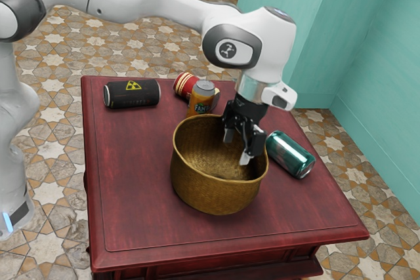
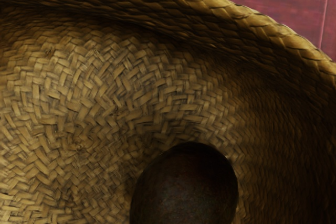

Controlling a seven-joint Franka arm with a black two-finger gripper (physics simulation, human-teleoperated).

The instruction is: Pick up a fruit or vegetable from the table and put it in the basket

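Note:
My gripper [image 1: 237, 147] is open, its two fingertips apart inside the mouth of the woven basket [image 1: 213, 195], toward the side near the green can. Between the fingertips the basket's inner wall shows. In the wrist view, a dark, rounded fruit or vegetable [image 2: 184, 190] lies under the hand against the woven inside of the basket [image 2: 94, 103]. Its lower part is cut off by that view's edge, and its exact kind is unclear.
On the red table [image 1: 131, 181], a green can [image 1: 291, 154] lies beside the basket. An orange can [image 1: 201, 98] stands behind it, near a red-and-cream can [image 1: 186, 84]. A black can [image 1: 132, 94] lies by the table's far edge, at the exterior view's left.

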